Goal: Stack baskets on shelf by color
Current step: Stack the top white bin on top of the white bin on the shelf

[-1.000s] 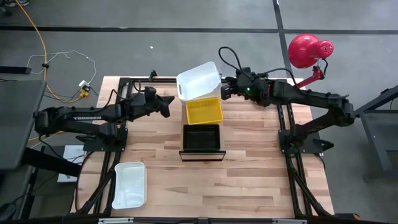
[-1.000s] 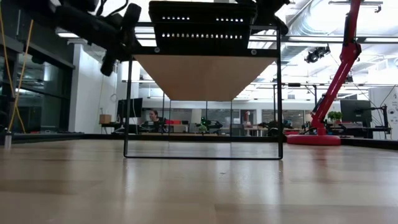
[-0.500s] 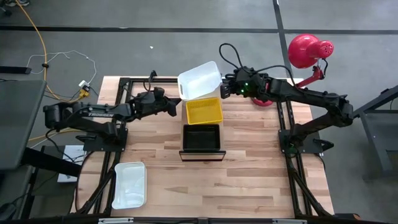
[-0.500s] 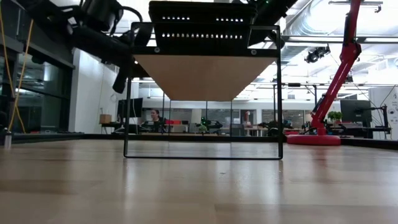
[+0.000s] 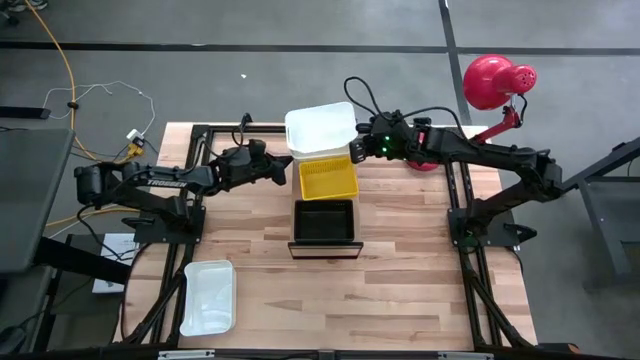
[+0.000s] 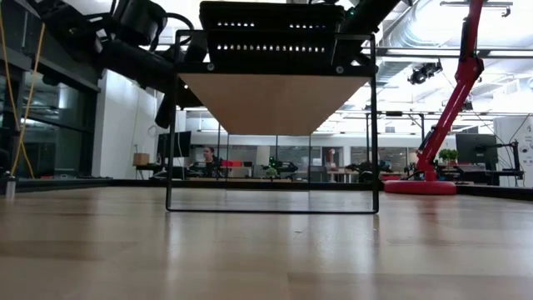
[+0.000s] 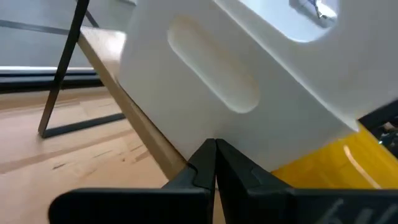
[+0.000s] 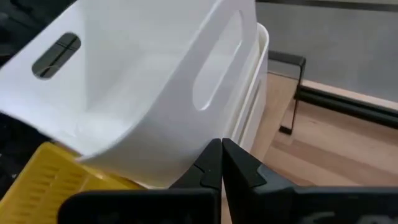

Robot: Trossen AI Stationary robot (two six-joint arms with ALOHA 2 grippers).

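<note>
Both grippers have their fingers pressed together, empty, and nudge the upper white basket [image 5: 320, 130] from opposite sides: the left gripper [image 5: 279, 171] at its left wall, the right gripper [image 5: 357, 150] at its right. That basket sits tilted in another white one [image 8: 252, 93] at the far end of the shelf [image 6: 271, 100], just beyond the yellow basket [image 5: 328, 179] and the black basket [image 5: 323, 221]; a third white basket [image 5: 208, 297] lies on the worktop [image 5: 400, 280], near left. The risk is uneven pushing: the tilted basket may jam crooked, ride onto the yellow one, or slide off the far edge. How well it is seated is hard to judge.
</note>
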